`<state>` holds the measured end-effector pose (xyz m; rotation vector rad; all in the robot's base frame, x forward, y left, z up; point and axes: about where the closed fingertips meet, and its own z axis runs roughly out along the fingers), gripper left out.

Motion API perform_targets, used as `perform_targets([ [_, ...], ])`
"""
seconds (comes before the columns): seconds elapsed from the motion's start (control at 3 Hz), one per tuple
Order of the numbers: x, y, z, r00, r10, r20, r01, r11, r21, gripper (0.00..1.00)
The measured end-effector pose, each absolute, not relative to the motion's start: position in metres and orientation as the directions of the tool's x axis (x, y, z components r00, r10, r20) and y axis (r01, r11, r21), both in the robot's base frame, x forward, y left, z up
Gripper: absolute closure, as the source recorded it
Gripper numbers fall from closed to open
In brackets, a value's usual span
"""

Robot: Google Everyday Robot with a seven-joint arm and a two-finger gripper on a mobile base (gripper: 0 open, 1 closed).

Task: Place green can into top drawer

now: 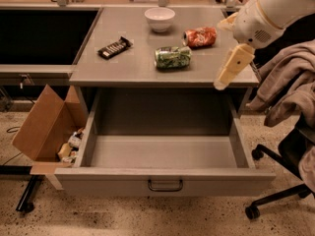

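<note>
1. The gripper (pixel 228 74) is seen at the right edge of the desk top (pixel 98 70), hanging down from a white arm (pixel 268 14) that comes in from the upper right. Its cream tip is pointed down and left, above the right rear corner of the drawer. It is spread wide.
2. The green can (pixel 173 57) is found lying on its side on the desk top, left of the gripper and well apart from it, near the front edge.
3. An orange-red can (pixel 200 37) is laid on its side just behind and to the right of the green can, not touching it.
4. A white bowl (pixel 159 19) is set upright farther back; a dark wrapped bar (pixel 114 47) is laid to the left.
5. The top drawer (pixel 165 177) is pulled fully out below the desk top, with its grey floor exposed and a dark handle (pixel 165 185) centred on the front panel.
6. A cardboard box (pixel 42 127) holding small items is tilted against the drawer's left side.
7. A grey cloth (pixel 290 85) is draped over an office chair (pixel 275 195) at the right.
</note>
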<state>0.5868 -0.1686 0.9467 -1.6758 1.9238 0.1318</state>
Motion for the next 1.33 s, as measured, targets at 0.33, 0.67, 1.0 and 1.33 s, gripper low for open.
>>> perform_targets([
  [0.33,0.608,-0.159,0.937,-0.036,-0.856,-0.516,-0.932,0.215,-0.291,0.00],
  [0.67,0.630,-0.146,0.924,-0.044,-0.849,-0.527,-0.931,0.226,-0.287,0.00],
  [1.0,0.650,-0.134,0.912,-0.051,-0.843,-0.535,-0.929,0.237,-0.285,0.00],
  [1.33,0.668,-0.120,0.898,-0.051,-0.826,-0.561,-0.932,0.241,-0.271,0.00],
])
